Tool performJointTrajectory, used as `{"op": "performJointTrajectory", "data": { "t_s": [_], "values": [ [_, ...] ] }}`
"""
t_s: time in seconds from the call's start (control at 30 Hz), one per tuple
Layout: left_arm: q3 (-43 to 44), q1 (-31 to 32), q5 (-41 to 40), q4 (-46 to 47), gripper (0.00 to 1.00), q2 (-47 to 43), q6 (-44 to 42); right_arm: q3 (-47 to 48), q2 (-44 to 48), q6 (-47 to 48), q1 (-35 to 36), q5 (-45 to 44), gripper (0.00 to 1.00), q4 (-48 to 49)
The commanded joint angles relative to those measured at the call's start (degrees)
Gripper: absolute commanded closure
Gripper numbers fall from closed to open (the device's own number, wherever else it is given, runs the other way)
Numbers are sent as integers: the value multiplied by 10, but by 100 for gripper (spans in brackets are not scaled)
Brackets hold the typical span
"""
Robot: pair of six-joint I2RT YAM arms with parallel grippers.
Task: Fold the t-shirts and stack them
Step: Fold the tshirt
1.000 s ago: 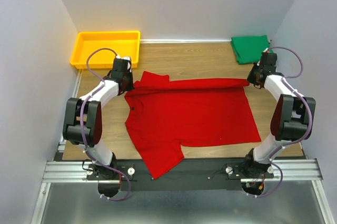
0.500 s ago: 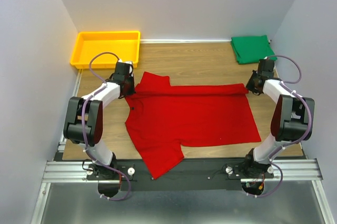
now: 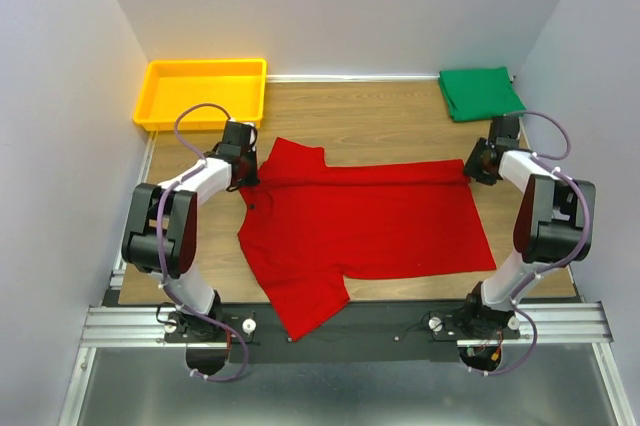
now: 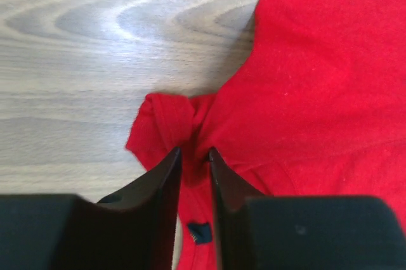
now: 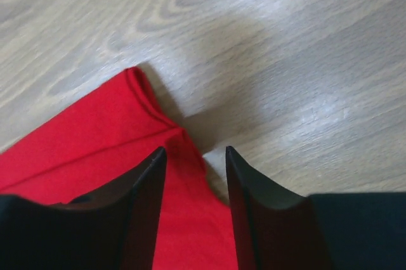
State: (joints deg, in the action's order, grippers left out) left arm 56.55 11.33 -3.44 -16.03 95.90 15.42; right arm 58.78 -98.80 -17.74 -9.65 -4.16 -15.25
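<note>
A red t-shirt point(image 3: 370, 216) lies spread on the wooden table point(image 3: 370, 116), its far edge folded over toward me and one sleeve hanging off the near edge. My left gripper point(image 3: 245, 168) sits low at the shirt's far left corner. In the left wrist view its jaws point(image 4: 194, 151) stand a little apart over a bunched fold of red cloth point(image 4: 317, 92). My right gripper point(image 3: 472, 161) is at the far right corner, open, with the red hem point(image 5: 95, 137) lying loose under its fingers point(image 5: 195, 149). A folded green t-shirt point(image 3: 478, 92) rests at the back right.
A yellow plastic tray point(image 3: 205, 64) stands at the back left corner. Grey walls close in the table on three sides. Bare wood shows between the red shirt and the back wall.
Both grippers have come slightly nearer and lower with the shirt's far edge, laying it down. Their jaws, shut on the cloth before, now stand apart.
</note>
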Motion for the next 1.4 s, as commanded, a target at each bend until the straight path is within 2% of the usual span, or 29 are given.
{"op": "performJointTrajectory", "data": {
  "t_s": [0.0,0.1,0.17,0.3,0.5,0.63,0.77,0.9,1.17,1.3,1.37],
  "values": [
    [23,0,-18,-14,56,-61,5,44,37,9,13,62,46,-43],
    [23,1,-17,-13,48,-97,9,81,45,8,59,71,44,-52],
    [15,1,-17,-6,44,-118,11,103,41,4,88,111,42,-52],
    [-38,1,-29,19,33,-202,12,178,-28,-30,181,180,41,-30],
    [-117,0,-43,64,28,-323,15,273,-150,-84,269,266,42,31],
    [-177,1,-65,105,28,-380,8,342,-249,-128,299,296,42,49],
    [-186,2,-74,126,28,-393,9,409,-321,-153,321,328,42,51],
    [-181,1,-74,127,28,-370,7,461,-375,-172,341,350,43,52],
    [-174,1,-68,128,28,-360,6,489,-428,-187,360,378,43,52],
    [-175,1,-60,131,29,-358,7,506,-445,-190,367,397,53,51],
    [-174,1,-56,131,30,-354,6,514,-449,-192,371,404,66,52]
  ]
}}
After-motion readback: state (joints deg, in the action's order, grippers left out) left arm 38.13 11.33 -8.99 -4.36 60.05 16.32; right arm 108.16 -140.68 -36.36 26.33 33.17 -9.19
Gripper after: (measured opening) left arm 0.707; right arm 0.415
